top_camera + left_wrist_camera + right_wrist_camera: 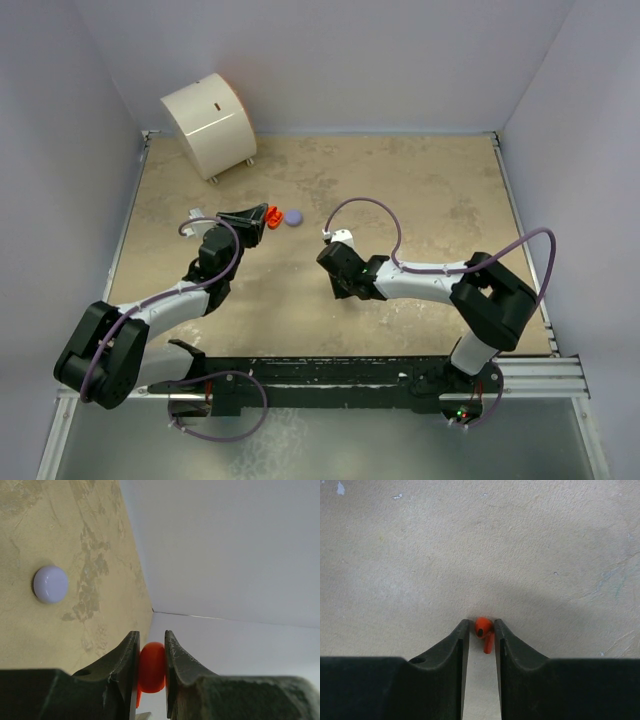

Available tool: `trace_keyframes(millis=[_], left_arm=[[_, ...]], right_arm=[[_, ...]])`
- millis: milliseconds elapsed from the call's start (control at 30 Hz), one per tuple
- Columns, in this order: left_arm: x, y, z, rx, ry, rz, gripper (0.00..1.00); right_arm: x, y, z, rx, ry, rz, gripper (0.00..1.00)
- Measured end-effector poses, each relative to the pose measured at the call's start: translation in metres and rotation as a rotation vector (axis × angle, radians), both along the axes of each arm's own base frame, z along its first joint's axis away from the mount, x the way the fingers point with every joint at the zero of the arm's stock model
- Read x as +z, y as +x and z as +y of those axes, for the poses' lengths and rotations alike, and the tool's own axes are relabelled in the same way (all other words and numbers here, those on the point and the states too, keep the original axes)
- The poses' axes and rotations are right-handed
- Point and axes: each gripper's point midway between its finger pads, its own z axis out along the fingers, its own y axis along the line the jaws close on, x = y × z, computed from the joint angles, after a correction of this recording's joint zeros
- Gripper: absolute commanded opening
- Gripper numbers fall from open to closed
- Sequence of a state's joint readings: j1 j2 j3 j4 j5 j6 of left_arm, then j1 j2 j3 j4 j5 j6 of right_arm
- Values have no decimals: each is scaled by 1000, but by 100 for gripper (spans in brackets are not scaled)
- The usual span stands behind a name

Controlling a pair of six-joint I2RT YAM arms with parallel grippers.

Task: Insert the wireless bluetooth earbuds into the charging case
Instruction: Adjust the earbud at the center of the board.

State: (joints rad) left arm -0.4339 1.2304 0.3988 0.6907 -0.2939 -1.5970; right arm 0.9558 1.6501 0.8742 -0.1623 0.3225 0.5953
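Observation:
My left gripper (262,217) (151,640) is shut on a round red-orange charging case (151,666), held on edge above the table; its orange also shows in the top view (271,216). A round lilac case (293,217) (50,584) lies on the table just beyond it. My right gripper (338,285) (482,625) points down at the table mid-field, its narrow jaws still part open around the head of a red-orange earbud (483,630), whose stem runs back between the fingers. No other earbuds are visible.
A large white cylindrical container (210,122) stands at the back left corner. Pale walls close the table (430,190) on the left, back and right. The arm bases and a black rail (330,375) run along the near edge.

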Motion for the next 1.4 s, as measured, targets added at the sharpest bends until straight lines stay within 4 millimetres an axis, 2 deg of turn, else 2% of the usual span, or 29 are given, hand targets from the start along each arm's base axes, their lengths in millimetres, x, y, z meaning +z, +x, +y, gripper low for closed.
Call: trace_keyframes(millis=[700, 1167, 1400], left_arm=[[-8, -2, -5, -30, -7, 33, 0], [31, -10, -1, -33, -7, -17, 0], [25, -11, -1, -36, 14, 11, 0]], right_arm=[[-1, -2, 11, 38, -25, 69, 30], [-1, -11, 11, 84, -60, 185, 31], [-1, -12, 7, 87, -68, 229, 31]])
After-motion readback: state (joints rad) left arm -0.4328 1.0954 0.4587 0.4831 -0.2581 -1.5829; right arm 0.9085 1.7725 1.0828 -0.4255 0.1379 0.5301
